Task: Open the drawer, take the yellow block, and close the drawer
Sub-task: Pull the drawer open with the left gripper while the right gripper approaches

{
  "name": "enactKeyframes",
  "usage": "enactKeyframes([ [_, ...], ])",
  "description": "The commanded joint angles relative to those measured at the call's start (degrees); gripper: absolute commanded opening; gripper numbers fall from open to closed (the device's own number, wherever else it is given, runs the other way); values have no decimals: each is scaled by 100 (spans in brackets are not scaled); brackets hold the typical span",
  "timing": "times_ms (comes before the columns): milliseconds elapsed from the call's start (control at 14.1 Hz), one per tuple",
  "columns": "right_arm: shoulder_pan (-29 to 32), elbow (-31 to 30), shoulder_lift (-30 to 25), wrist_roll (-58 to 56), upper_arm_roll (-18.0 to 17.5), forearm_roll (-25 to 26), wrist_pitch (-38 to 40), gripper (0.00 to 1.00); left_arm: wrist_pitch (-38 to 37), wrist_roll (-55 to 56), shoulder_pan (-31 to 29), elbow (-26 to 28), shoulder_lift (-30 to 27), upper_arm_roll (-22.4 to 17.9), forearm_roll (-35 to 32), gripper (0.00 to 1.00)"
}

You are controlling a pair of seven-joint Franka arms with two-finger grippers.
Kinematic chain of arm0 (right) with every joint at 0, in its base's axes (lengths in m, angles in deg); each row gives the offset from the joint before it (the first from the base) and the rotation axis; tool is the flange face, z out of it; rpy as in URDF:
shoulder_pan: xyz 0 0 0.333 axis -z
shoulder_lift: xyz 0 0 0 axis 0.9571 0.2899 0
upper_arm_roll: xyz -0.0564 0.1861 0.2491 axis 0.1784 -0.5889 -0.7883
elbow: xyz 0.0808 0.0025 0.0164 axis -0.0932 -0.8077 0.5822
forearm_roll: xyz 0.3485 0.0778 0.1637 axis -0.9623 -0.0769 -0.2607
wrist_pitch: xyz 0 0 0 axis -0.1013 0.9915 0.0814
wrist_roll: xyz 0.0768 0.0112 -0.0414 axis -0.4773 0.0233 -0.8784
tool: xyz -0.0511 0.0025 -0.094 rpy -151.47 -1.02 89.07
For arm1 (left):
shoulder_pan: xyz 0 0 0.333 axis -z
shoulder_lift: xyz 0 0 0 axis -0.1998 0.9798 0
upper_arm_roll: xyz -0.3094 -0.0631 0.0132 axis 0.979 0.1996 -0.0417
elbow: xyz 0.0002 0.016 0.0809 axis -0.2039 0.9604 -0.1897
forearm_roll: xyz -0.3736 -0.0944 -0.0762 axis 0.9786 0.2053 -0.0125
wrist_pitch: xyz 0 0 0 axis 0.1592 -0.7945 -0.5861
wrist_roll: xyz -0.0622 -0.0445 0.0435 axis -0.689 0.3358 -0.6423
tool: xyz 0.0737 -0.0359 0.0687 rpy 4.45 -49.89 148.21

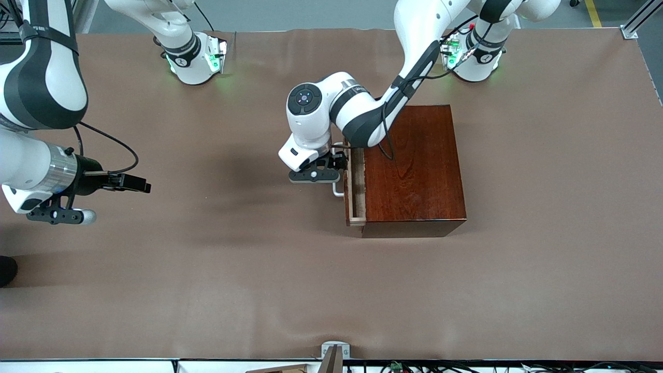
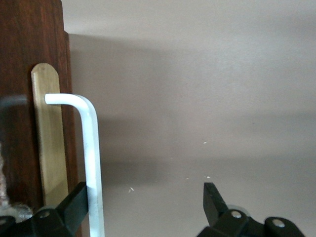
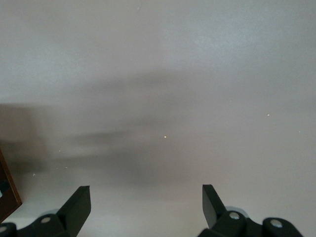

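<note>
The dark reddish-brown wooden box (image 1: 414,166) stands toward the left arm's end of the table. Its drawer (image 1: 355,192) is out by a narrow strip, and pale wood (image 2: 49,138) shows along its top edge. The white handle (image 1: 337,190) faces the right arm's end. My left gripper (image 1: 331,165) hangs open at the handle (image 2: 91,148). The bar lies just inside one finger (image 2: 79,200); the other finger (image 2: 212,197) stands well apart from it. My right gripper (image 1: 59,215) waits open over bare table at the right arm's end, with nothing between its fingers (image 3: 79,202). The yellow block is hidden.
Brown cloth (image 1: 207,269) covers the whole table. The two arm bases (image 1: 194,57) stand along the table edge farthest from the front camera. A small metal bracket (image 1: 335,352) sits at the nearest edge. The left arm's elbow hangs over the box's top.
</note>
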Motion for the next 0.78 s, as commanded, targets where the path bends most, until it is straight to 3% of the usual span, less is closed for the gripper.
enactKeyframes([
  [0,-14,-99,-26,-1,17,-109,-2,100,254,80,35,-135,71,12,336,100],
  [710,-181,-354,-88,-1433,8,-109,-318,100,667,71,193,-143,290,21,469,100],
])
